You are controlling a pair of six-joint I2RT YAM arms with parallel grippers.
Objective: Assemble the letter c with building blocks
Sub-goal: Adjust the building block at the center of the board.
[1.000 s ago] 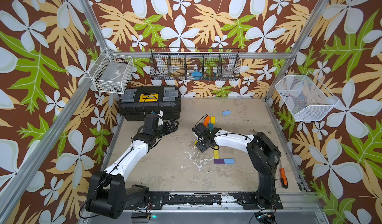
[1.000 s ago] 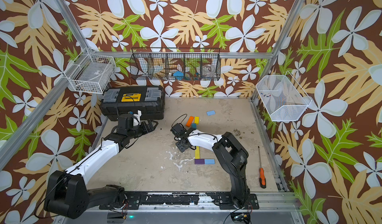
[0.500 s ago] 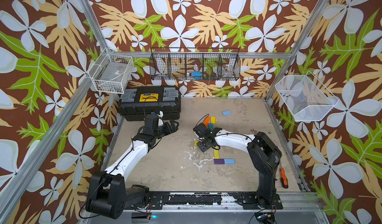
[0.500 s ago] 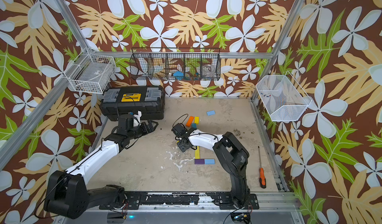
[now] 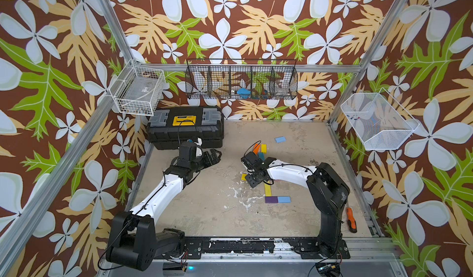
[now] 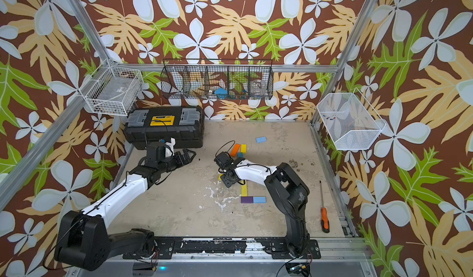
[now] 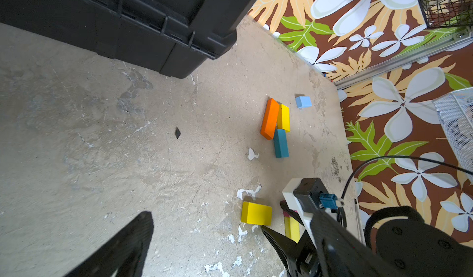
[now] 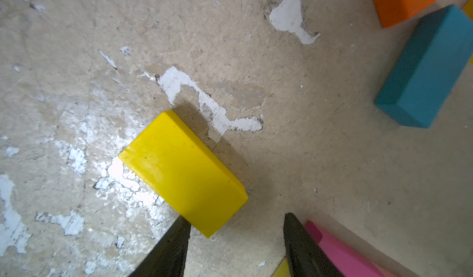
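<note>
1. The left gripper (image 5: 214, 156) is left of centre in both top views, just in front of the black plastic toolbox (image 5: 185, 131). Its jaws are spread wide and hold nothing.
2. The right gripper (image 5: 253, 180) is near the centre of the frame and points down at the worn beige tabletop (image 5: 204, 211). Its jaws stand partly apart with nothing clamped between them.
3. A short yellow rectangular block (image 8: 183, 173) lies flat just ahead of that gripper. In the right wrist view one black fingertip (image 8: 179, 234) meets its near edge, but I cannot tell whether they touch. In a top view the block peeks out at the gripper's left.
4. A pink flat block (image 8: 340, 250) lies just beside the other fingertip.
5. Below centre, a long yellow block (image 5: 267, 190) runs down to a purple block (image 5: 271, 199), which touches a light blue block (image 5: 284, 199) side by side.
6. Above the right gripper, an orange rectangular block (image 5: 256, 147) and a second yellow block (image 5: 263, 148) lie side by side. A teal block (image 5: 261, 156) lies just below them.
7. A lone pale blue block (image 5: 280, 139) sits apart, up and to the right of those three.
8. An orange-handled screwdriver (image 5: 350, 219) lies at the lower right, along the table edge.
</note>
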